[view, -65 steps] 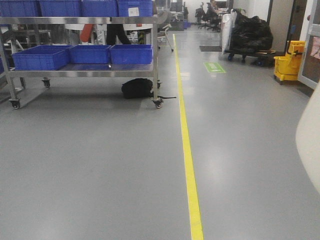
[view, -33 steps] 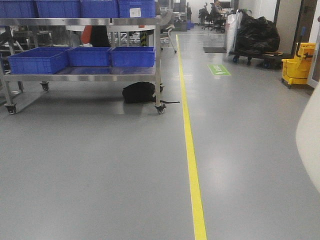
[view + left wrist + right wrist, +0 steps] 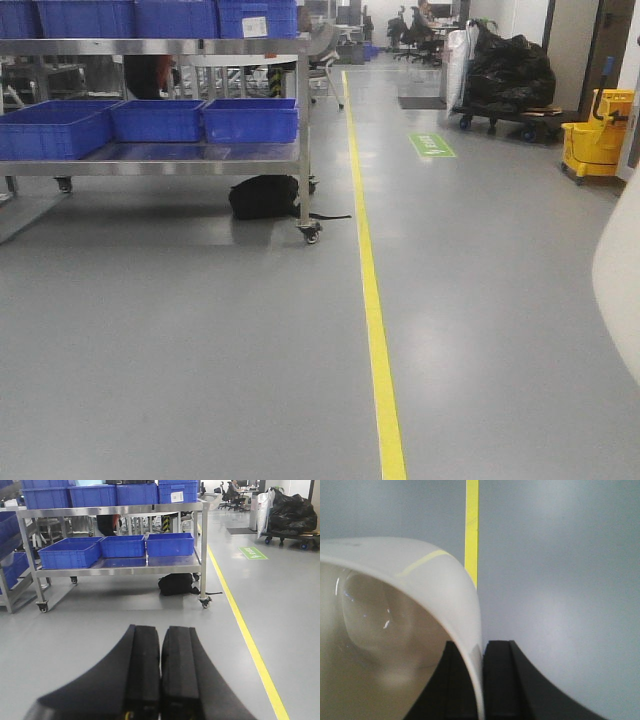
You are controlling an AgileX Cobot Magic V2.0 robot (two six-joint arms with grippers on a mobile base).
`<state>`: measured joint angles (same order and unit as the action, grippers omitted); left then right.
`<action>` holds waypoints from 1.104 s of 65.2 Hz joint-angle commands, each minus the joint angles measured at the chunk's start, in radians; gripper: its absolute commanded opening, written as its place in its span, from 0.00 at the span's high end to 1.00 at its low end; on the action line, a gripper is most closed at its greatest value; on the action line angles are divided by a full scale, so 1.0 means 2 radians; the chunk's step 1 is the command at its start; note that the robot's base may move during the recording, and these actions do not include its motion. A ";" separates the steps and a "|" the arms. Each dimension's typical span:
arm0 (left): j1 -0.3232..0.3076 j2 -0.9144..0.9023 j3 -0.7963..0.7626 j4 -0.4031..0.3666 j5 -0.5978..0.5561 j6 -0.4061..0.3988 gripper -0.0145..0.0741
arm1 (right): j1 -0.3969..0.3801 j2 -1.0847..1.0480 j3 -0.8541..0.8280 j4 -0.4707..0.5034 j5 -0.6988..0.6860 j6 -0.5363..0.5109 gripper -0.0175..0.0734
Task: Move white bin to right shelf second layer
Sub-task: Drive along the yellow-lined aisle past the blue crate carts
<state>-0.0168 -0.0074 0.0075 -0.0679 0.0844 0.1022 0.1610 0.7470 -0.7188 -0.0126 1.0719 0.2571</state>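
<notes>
The white bin [image 3: 395,630] fills the left of the right wrist view, glossy and cream-white, its wall pinched between the black fingers of my right gripper [image 3: 481,650], which is shut on it above the grey floor. A cream edge of the bin [image 3: 620,290] shows at the right border of the front view. My left gripper [image 3: 160,635] hangs over bare floor, its two black fingers pressed together with nothing between them. The right shelf second layer is out of view.
A wheeled steel cart [image 3: 160,160] with blue crates [image 3: 250,120] stands ahead on the left, a black bag [image 3: 262,196] under it. A yellow floor line [image 3: 372,300] runs forward. Far right: a yellow mop bucket [image 3: 594,145] and a trolley of black bags [image 3: 505,70].
The view has shifted: the cart and crates have slid left and slightly nearer. The bin edge stays at the right border, still held.
</notes>
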 commanded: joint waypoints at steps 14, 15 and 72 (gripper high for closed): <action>-0.002 -0.007 0.018 -0.003 -0.042 -0.001 0.74 | -0.004 -0.001 -0.014 -0.002 -0.024 -0.002 0.75; -0.002 -0.007 0.018 -0.003 -0.042 -0.001 0.74 | -0.004 -0.001 -0.014 -0.002 -0.024 -0.002 0.75; -0.002 -0.007 0.018 -0.003 -0.042 -0.001 0.74 | -0.004 -0.001 -0.014 -0.002 -0.023 -0.002 0.75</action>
<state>-0.0168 -0.0074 0.0075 -0.0679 0.0844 0.1022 0.1610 0.7470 -0.7188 -0.0126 1.0719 0.2571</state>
